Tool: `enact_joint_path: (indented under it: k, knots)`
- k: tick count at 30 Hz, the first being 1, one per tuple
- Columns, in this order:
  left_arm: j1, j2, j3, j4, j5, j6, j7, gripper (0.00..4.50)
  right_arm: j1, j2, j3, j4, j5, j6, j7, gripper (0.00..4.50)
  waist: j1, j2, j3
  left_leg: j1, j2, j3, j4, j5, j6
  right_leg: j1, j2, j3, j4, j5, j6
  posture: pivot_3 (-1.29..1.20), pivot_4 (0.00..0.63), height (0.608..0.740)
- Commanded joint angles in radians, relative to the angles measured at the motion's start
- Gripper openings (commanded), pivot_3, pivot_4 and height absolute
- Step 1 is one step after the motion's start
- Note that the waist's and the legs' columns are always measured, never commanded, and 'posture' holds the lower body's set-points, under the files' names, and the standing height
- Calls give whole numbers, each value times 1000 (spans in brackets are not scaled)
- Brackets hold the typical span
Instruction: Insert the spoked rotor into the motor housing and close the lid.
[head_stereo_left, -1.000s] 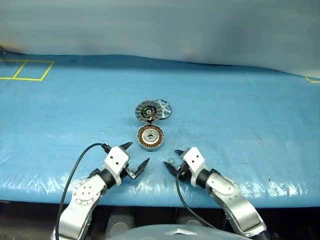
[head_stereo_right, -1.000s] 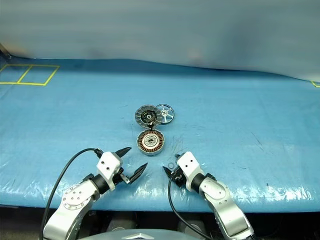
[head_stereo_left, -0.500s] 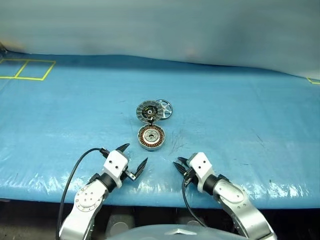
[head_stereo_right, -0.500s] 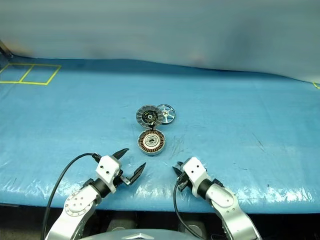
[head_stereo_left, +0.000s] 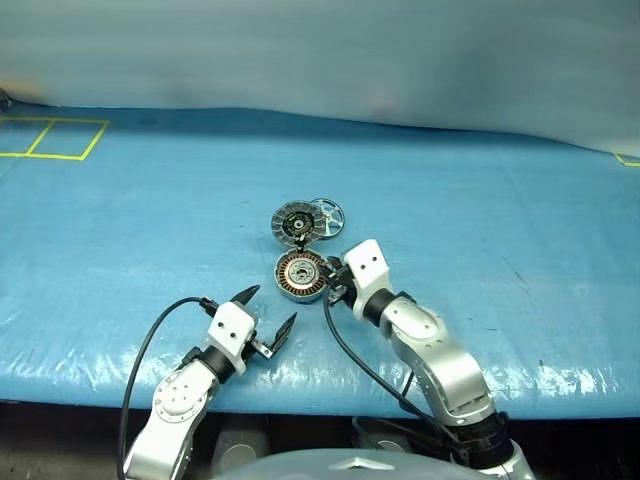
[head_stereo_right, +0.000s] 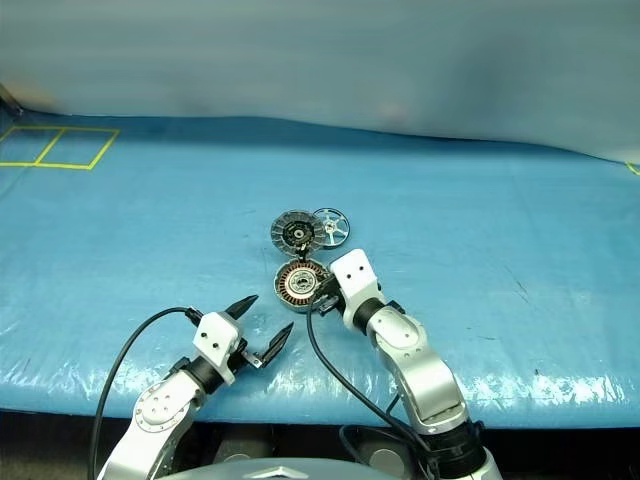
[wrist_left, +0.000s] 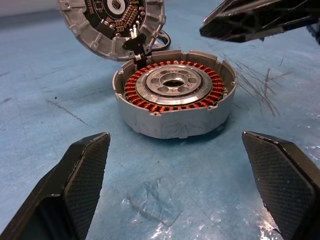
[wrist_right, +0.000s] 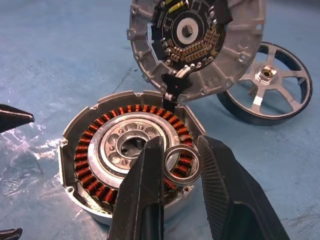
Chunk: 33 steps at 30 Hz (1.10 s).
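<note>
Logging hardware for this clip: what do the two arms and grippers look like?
Both arms are silver-grey with rounded joints and a white block at the wrist. The left gripper and right gripper each have two black pointed fingers with textured pads. A black cable loops alongside each arm.

Occlusions as I read them from the remote station:

- Spoked rotor (wrist_right: 266, 82): I see its near-left part covered by the lid (wrist_right: 197, 42), which overlaps it; in the left wrist view just a sliver shows behind that lid.
- Lid: top cut by the frame edge in both wrist views.
- Motor housing (wrist_right: 125, 155): near rim and part of the copper windings hidden behind the right claw (wrist_right: 181, 170) and the small metal ring (wrist_right: 182, 165) pinched there.
- Right claw in the head views (head_stereo_left: 333, 283): fingertips and ring too small for me to separate.
- Left claw (wrist_left: 185, 182): both fingers cut off at the frame's bottom.
- Tabletop (head_stereo_left: 520, 200): far edge blurred.
</note>
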Motion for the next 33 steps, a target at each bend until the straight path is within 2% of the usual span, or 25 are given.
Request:
enact_joint_path:
  k: [1,11,22,33]
  knots:
    - [1,-3,3,2,5,-23,6,4500,-45,41,13,33,-11,11,-28,665,-1,0,0,0,0,0,0,0,0,0,0,0,0,0,0,0,150,740]
    - [6,-2,6,6,1,-26,3,4500,-82,100,45,106,-14,3,-37,665,-3,1,0,2,0,0,0,0,0,-1,0,0,0,0,0,0,150,740]
    - [4,3,7,6,2,-31,-1,4500,-73,96,87,128,-23,-3,-23,665,-4,1,0,2,0,0,1,0,0,-1,0,0,1,0,0,0,150,740]
    - [-5,6,4,33,4,-49,-3,4500,-77,107,75,169,-33,-15,-38,665,-6,1,0,4,0,0,1,0,0,-1,0,0,1,0,0,0,150,740]
